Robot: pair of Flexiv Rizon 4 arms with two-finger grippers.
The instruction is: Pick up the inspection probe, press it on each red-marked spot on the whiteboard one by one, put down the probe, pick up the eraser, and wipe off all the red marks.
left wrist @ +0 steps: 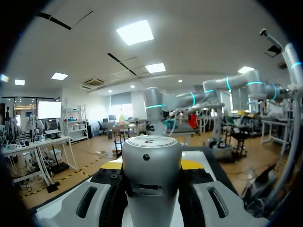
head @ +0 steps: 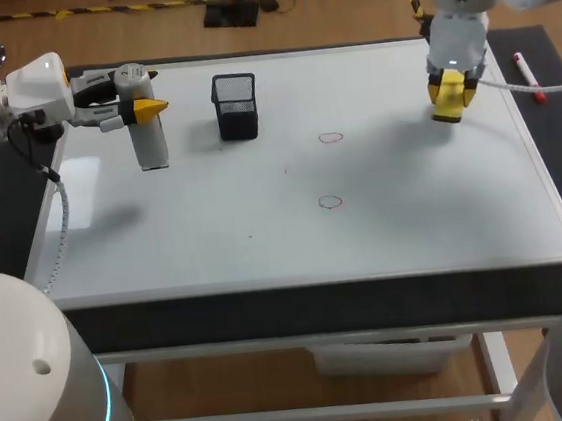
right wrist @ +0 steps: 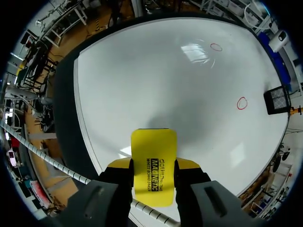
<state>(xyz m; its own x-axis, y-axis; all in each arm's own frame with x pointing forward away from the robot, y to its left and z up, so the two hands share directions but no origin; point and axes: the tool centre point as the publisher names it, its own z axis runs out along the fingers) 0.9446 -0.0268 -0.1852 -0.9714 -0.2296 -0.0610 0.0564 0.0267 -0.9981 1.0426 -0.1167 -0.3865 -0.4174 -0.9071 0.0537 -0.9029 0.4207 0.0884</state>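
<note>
probe (head: 143,124): 1, between left jaws | eraser (right wrist: 152,165): 1, between right jaws | red marks (head: 330,138): 2, both ahead of right jaws | mesh cup (head: 236,105): 1 | whiteboard (head: 413,227): 1 | pen (head: 528,77): 1

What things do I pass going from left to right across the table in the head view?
grey probe → black mesh cup → yellow eraser → marker pen

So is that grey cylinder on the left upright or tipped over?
Upright. The grey cylindrical probe stands vertical, gripped from both sides by the left pincer. Whether its base touches the whiteboard: cannot tell.
</note>
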